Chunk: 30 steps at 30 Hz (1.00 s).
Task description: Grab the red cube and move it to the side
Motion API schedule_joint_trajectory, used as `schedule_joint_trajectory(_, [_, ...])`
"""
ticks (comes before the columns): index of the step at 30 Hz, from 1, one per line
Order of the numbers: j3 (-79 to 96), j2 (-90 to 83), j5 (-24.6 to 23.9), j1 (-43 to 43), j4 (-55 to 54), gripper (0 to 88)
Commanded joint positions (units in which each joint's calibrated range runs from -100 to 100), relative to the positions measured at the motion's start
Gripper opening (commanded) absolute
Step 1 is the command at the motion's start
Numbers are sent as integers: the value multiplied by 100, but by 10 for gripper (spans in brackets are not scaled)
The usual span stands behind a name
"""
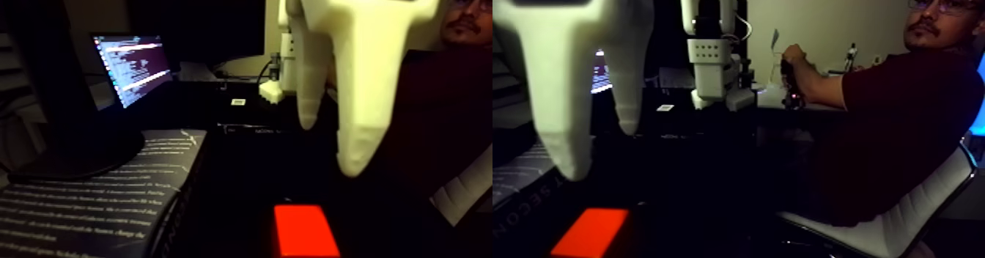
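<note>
The small bright red-orange solid cube is cut off by the bottom edge in both halves of the fixed view, so its lower part is lost. The white plastic gripper hangs close to the lens, blurred, and its upper body runs out past the top edge; how wide its fingers stand cannot be told. The dark worktop is too dim to read. White print on the grey book cover and lines on the lit laptop screen are too small to make out.
</note>
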Motion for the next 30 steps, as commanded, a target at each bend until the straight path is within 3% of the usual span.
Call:
schedule_joint_trajectory(1, [-223,113,-149,-49,-2,264])
schedule_joint_trajectory(16, [-912,853,-451,-249,23,266])
schedule_joint_trajectory(30, [-1284,1441,-403,-174,-44,266])
